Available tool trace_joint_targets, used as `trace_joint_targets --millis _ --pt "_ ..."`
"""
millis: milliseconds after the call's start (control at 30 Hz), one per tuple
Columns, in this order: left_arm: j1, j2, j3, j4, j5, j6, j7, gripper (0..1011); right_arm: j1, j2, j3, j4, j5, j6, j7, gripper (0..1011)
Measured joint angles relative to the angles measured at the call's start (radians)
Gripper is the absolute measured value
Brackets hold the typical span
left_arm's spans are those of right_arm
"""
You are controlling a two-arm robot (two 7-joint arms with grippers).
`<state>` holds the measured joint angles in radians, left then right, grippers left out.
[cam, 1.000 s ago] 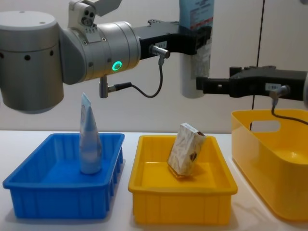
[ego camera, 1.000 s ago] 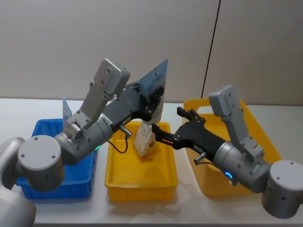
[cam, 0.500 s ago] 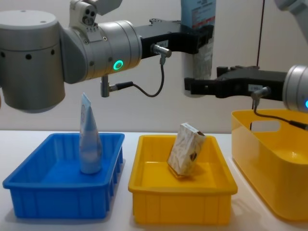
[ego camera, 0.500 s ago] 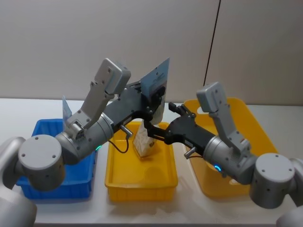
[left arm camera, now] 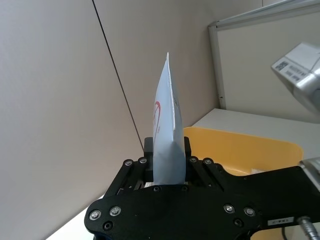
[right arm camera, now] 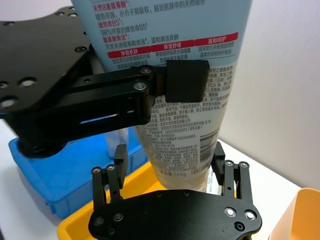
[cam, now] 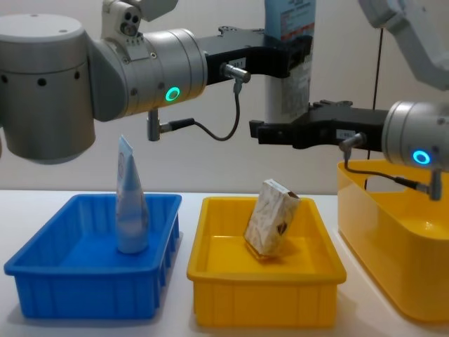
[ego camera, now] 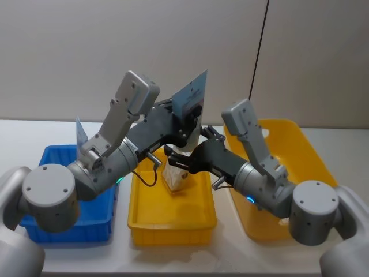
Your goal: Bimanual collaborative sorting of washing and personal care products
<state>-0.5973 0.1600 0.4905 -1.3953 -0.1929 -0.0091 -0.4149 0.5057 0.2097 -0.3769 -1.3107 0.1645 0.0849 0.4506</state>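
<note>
Partway: one squeeze tube (cam: 130,203) stands in the blue tray (cam: 42,270), a marbled pack (cam: 271,217) in the yellow tray (cam: 266,302). Left end effector (ego camera: 190,118) clamps a held tube (cam: 287,63); right end effector (right arm camera: 170,162), fingers apart, straddles its base below, handover pending.

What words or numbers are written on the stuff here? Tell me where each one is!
"B5": on the raised tube, among lines of Chinese.
Three red Chinese labels, the small print and the barcode digits lower on that tube: too small to read for sure.
Dark mark on the pack in the yellow tray: unreadable.
</note>
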Motion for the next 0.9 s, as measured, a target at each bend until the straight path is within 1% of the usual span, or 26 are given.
trace_joint_targets --millis 133,200,300,367,400,433,500,533,600,633,700,800,867,900 --pt "0.000 0.000 0.000 0.000 0.000 0.000 0.000 252 0.013 -0.007 -0.008 0.021 -0.007 -0.013 -0.012 933" --pt "0.000 0.000 0.000 0.000 0.000 0.000 0.000 252 0.019 -0.011 -0.012 0.030 -0.011 -0.020 -0.020 870" --pt "0.000 0.000 0.000 0.000 0.000 0.000 0.000 252 0.024 -0.015 -0.016 0.040 -0.014 -0.027 -0.029 804" --pt "0.000 0.000 0.000 0.000 0.000 0.000 -0.001 252 0.026 -0.016 -0.017 0.043 -0.016 -0.030 -0.034 723" --pt "0.000 0.000 0.000 0.000 0.000 0.000 0.000 257 0.028 -0.016 -0.019 0.045 -0.017 -0.031 -0.037 723" --pt "0.000 0.000 0.000 0.000 0.000 0.000 0.000 292 0.029 -0.017 -0.021 0.046 -0.018 -0.033 -0.040 670" --pt "0.000 0.000 0.000 0.000 0.000 0.000 -0.001 312 0.030 -0.018 -0.022 0.047 -0.018 -0.034 -0.043 645" --pt "0.000 0.000 0.000 0.000 0.000 0.000 -0.001 365 0.030 -0.018 -0.023 0.047 -0.018 -0.035 -0.044 640" --pt "0.000 0.000 0.000 0.000 0.000 0.000 -0.001 404 0.031 -0.019 -0.025 0.048 -0.018 -0.035 -0.047 640" --pt "0.000 0.000 0.000 0.000 0.000 0.000 0.000 463 0.032 -0.019 -0.026 0.048 -0.018 -0.036 -0.049 640" --pt "0.000 0.000 0.000 0.000 0.000 0.000 0.000 499 0.032 -0.019 -0.027 0.048 -0.018 -0.036 -0.051 638" --pt "0.000 0.000 0.000 0.000 0.000 0.000 0.000 617 0.032 -0.019 -0.029 0.048 -0.016 -0.038 -0.056 638" --pt "0.000 0.000 0.000 0.000 0.000 0.000 0.000 661 0.032 -0.018 -0.030 0.047 -0.014 -0.038 -0.059 638" --pt "0.000 0.000 0.000 0.000 0.000 0.000 0.000 720 0.032 -0.018 -0.030 0.045 -0.013 -0.039 -0.063 638"
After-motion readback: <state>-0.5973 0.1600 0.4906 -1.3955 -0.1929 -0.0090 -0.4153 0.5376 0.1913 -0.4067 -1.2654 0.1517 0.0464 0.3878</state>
